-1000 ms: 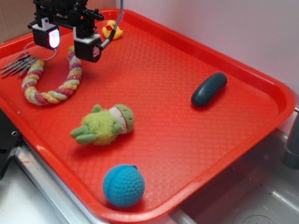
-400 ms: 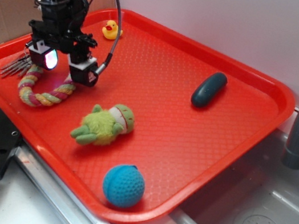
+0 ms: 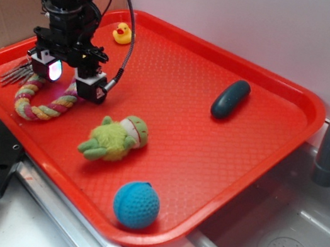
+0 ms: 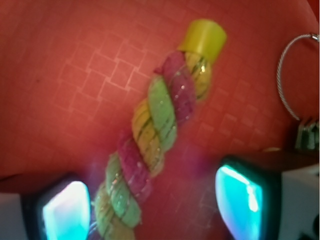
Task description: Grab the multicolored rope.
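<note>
Since the earlier frames the pincer [image 3: 70, 79] has dropped lower over the tray's left edge and now straddles one arm of the multicolored rope [image 3: 45, 104], its jaws wide apart and holding nothing; the wrist view shows the rope [image 4: 150, 145] running diagonally between the two lit fingertips [image 4: 65, 210]. To grip well, it should settle a little further and close squarely across the twist. The key ring [image 4: 295, 75] lies just beside the rope's capped end and could snag. The plush frog [image 3: 114, 138] sits near, toward the tray's [image 3: 220, 172] front edge.
</note>
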`<action>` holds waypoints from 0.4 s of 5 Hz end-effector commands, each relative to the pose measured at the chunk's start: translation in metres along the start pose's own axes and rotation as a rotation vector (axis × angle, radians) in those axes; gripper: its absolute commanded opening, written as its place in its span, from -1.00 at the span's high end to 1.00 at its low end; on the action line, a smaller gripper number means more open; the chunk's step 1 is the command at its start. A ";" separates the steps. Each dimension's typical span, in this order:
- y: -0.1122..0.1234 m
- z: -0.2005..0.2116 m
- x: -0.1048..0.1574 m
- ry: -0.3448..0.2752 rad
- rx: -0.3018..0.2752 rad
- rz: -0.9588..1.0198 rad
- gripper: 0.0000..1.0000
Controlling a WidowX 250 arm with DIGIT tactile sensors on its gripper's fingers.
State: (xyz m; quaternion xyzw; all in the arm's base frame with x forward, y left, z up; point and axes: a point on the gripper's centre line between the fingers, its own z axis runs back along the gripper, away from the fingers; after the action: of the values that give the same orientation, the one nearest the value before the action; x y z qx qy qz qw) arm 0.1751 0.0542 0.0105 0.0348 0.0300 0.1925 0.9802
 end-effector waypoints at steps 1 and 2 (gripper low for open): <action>0.015 -0.016 -0.018 0.069 0.006 0.034 1.00; 0.015 -0.013 -0.020 0.068 0.000 0.034 1.00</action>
State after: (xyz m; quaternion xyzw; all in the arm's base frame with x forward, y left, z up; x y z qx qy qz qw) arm 0.1703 0.0497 0.0082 0.0275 0.0365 0.2098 0.9767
